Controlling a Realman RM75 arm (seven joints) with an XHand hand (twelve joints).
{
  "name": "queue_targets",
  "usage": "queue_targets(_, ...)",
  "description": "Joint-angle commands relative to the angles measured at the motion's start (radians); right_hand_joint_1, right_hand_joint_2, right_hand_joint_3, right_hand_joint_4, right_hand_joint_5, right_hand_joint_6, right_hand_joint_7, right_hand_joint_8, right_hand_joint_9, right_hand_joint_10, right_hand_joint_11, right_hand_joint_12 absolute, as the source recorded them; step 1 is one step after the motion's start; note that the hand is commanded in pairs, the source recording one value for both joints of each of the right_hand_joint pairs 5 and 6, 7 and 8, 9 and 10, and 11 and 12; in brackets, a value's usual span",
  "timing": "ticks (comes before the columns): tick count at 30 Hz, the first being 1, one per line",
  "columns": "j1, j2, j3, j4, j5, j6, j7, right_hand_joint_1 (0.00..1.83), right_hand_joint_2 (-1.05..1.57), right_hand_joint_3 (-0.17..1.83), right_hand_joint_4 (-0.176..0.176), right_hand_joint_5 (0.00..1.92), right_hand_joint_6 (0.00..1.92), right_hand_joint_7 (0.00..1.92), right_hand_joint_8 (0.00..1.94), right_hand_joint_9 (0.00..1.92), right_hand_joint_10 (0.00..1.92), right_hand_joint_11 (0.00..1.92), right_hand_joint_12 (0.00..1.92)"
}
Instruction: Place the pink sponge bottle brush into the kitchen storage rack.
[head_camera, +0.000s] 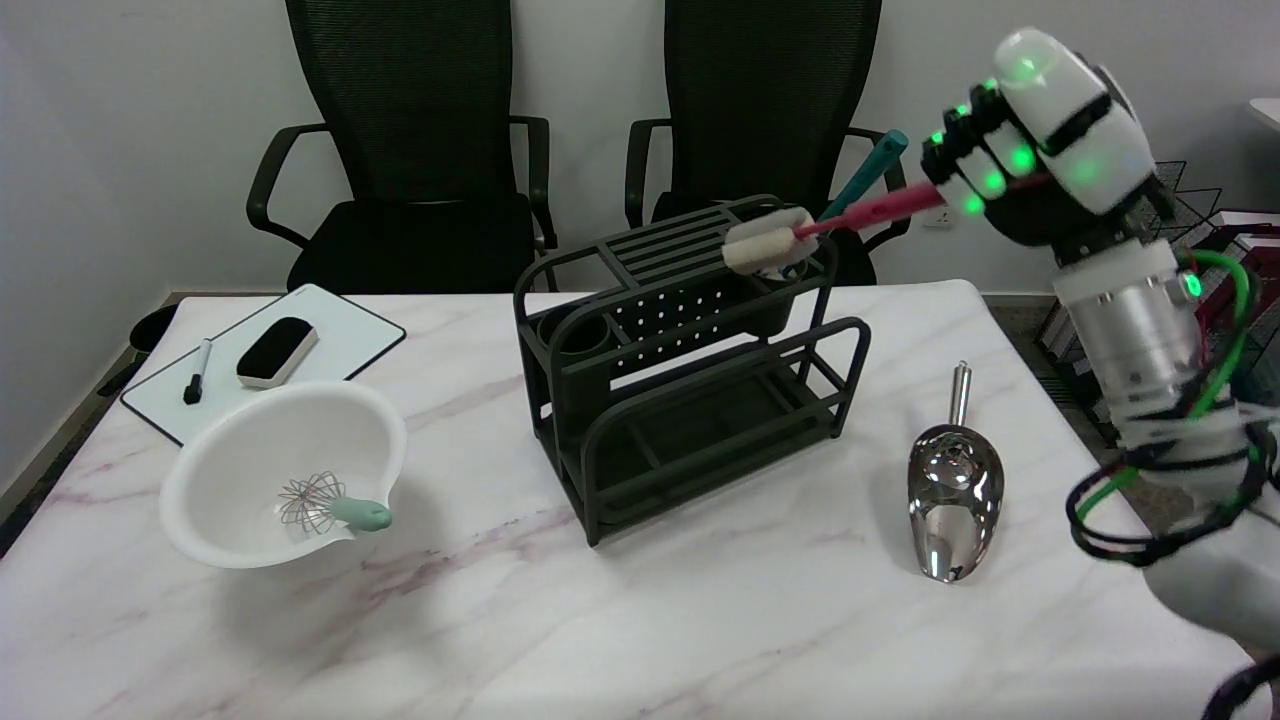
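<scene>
- Gripping the brush (800, 232) by its pink handle with the right hand (1040, 160), fingers (985, 180) closed around it.
- Hovering sponge tip over the rack (690, 370), at its 1 o'clock corner, above the counter (700, 600).

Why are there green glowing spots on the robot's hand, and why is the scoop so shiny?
Head view: small green lights glow on the right hand gripping the pink brush, tinting its white shell. Head view: the metal scoop mirrors the room light as bright glare. Head view: soft shadows lie beneath the white bowl.

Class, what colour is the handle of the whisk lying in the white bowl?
Pale mint green; the whisk shows best in the head view.
</scene>
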Motion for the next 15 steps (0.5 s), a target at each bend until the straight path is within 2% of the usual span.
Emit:
queue_targets(1, 0.335, 0.087, 0.1, 0.056, -0.023, -0.53, 0.245, 1.03, 1.57, 0.93, 0.0, 1.92, 1.92, 1.92, 1.92, 1.92, 1.92, 1.92, 1.92)
queue_targets(7, 0.462, 0.105, 0.019, 0.054, -0.014, -0.586, 0.248, 1.03, 1.57, 0.89, 0.0, 1.92, 1.92, 1.92, 1.92, 1.92, 1.92, 1.92, 1.92)
queue_targets(11, 0.61, 0.116, -0.123, 0.052, -0.013, -0.624, 0.276, 1.03, 1.57, 0.85, 0.0, 1.92, 1.92, 1.92, 1.92, 1.92, 1.92, 1.92, 1.92)
queue_targets(15, 0.778, 0.1, -0.279, 0.045, -0.013, -0.732, 0.286, 1.04, 1.57, 0.81, 0.0, 1.92, 1.92, 1.92, 1.92, 1.92, 1.92, 1.92, 1.92)
